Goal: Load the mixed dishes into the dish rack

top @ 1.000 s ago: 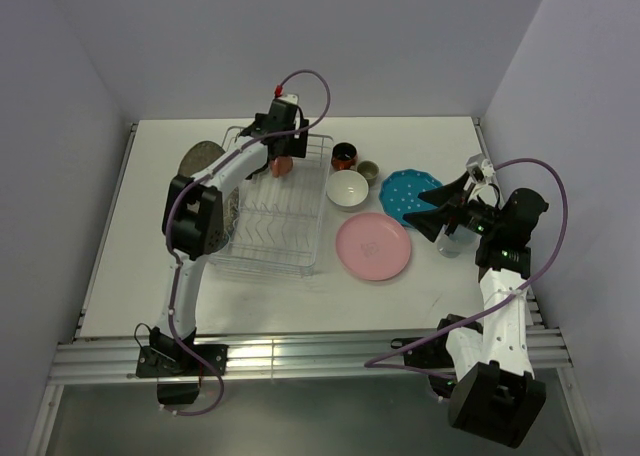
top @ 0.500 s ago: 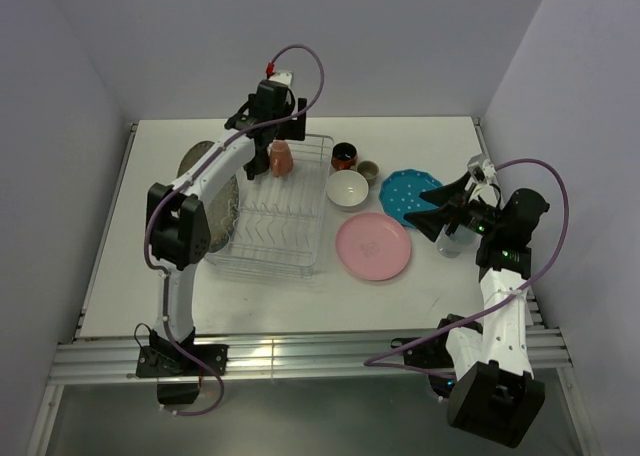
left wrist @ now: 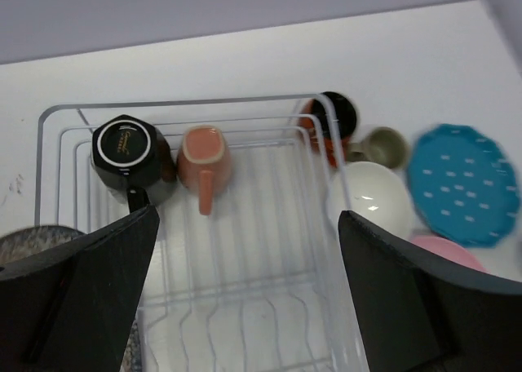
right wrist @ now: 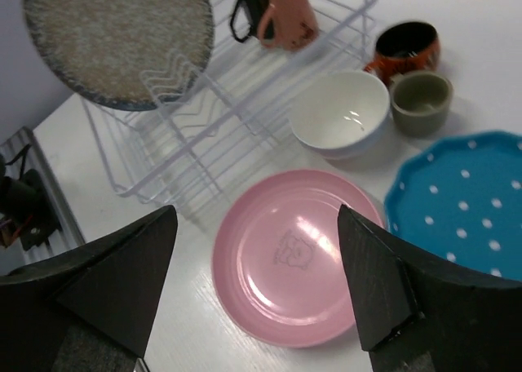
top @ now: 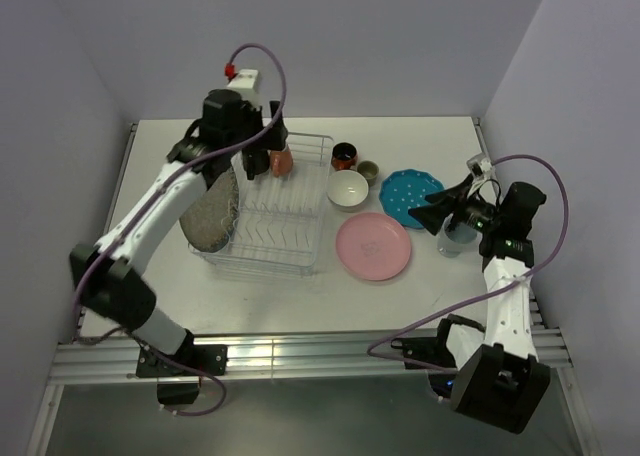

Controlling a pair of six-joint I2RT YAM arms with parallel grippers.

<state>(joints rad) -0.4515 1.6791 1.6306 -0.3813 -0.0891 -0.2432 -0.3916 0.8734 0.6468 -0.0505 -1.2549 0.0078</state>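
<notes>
We're hovering right end effector (top: 432,206), released, just right of pink plate (top: 373,246). Left end effector (left wrist: 246,217), released, hanging over dish rack (left wrist: 49,123).

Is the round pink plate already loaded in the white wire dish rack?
No, the round pink plate lies flat on the white table, to the right of the white wire dish rack and apart from it.

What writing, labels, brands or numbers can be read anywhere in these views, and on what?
On the black mug: gold lettering inside a ring on its upturned end, too small to read.
On the pink plate: a faint drawing at its centre, no legible words.
Nothing else shows text.
</notes>
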